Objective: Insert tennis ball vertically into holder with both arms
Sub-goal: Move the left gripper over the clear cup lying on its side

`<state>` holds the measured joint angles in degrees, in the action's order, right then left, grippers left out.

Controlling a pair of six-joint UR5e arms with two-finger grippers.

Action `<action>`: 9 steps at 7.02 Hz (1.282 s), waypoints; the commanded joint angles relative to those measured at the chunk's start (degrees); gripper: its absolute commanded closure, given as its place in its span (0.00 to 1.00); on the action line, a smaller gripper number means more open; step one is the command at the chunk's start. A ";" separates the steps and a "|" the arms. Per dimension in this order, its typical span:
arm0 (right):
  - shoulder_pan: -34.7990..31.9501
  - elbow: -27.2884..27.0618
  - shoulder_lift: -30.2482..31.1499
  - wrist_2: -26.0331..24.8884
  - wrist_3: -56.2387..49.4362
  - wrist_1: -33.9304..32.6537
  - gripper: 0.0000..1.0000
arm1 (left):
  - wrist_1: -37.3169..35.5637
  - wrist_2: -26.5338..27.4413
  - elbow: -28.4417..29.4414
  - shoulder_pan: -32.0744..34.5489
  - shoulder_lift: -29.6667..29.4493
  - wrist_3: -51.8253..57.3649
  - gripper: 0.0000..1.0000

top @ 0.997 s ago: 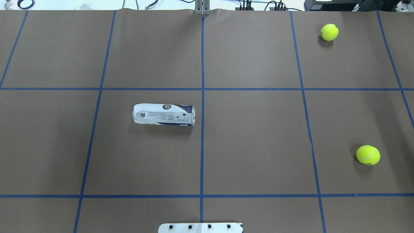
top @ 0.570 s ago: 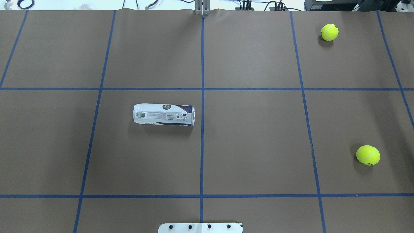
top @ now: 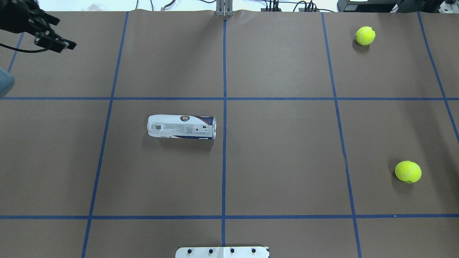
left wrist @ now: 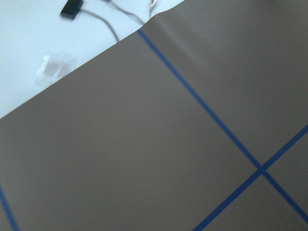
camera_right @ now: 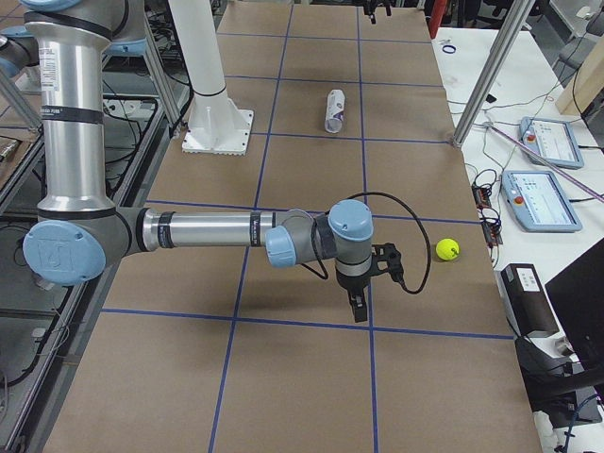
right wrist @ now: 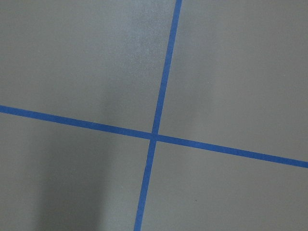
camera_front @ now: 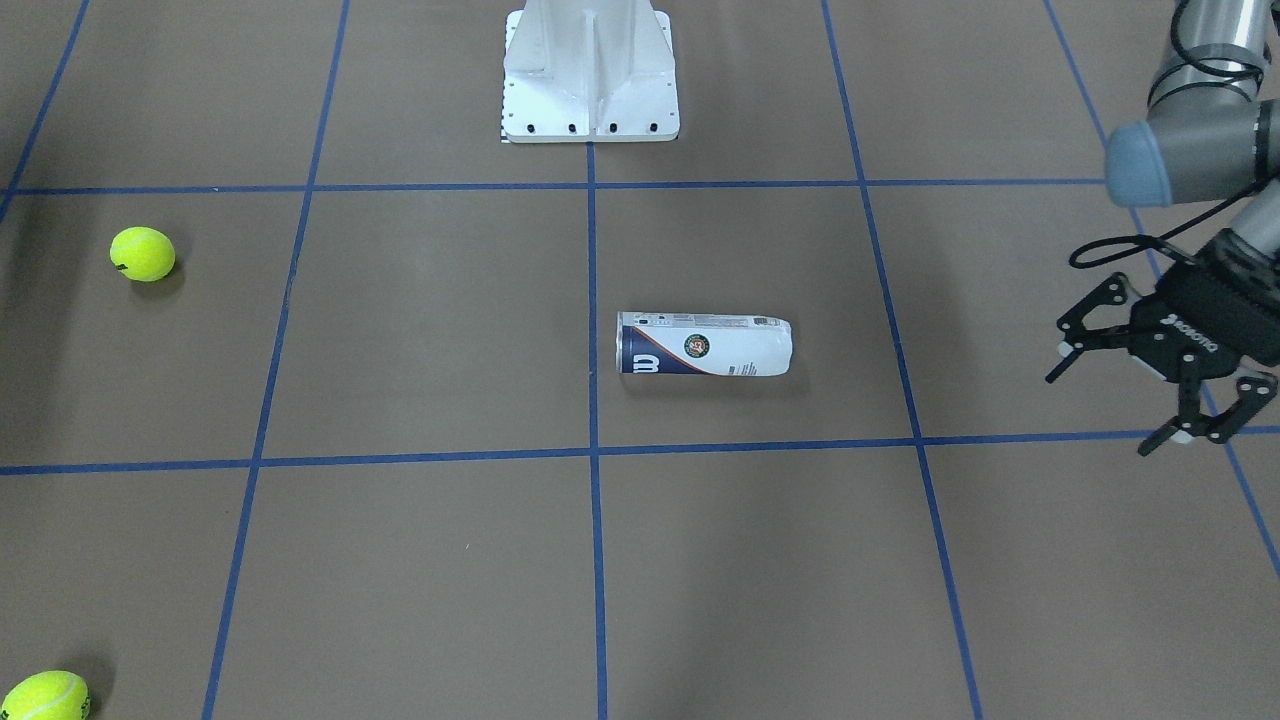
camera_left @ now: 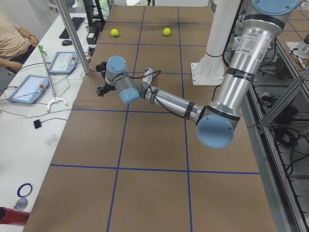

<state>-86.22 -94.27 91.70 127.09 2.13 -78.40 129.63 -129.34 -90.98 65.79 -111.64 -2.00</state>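
The holder [top: 181,127], a clear can with a white and navy label, lies on its side left of the table's centre line, its open end toward the centre; it also shows in the front-facing view [camera_front: 705,345]. Two tennis balls lie on the robot's right side, one far [top: 365,35] and one near [top: 408,171]. My left gripper [camera_front: 1100,413] is open and empty, well off to the holder's left; it shows at the overhead view's top left corner [top: 66,34]. My right gripper [camera_right: 376,283] hovers near the near ball [camera_right: 447,249]; it is open.
The white pedestal base [camera_front: 590,75] stands at the robot's edge of the table. Blue tape lines grid the brown table cover. Tablets and cables lie on the white bench beyond the far edge [camera_left: 29,89]. A person sits at that bench.
My left gripper has come into the overhead view at its top left corner; it was out of view before. The holder and both balls have not moved.
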 commanded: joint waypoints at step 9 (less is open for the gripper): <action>0.00 -0.21 0.50 0.00 0.07 0.00 0.00 | -31.15 21.90 -3.06 -30.35 -20.97 22.04 0.01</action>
<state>-86.22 -94.58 92.09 127.09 2.19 -78.40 102.24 -112.06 -94.13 38.23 -130.34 17.77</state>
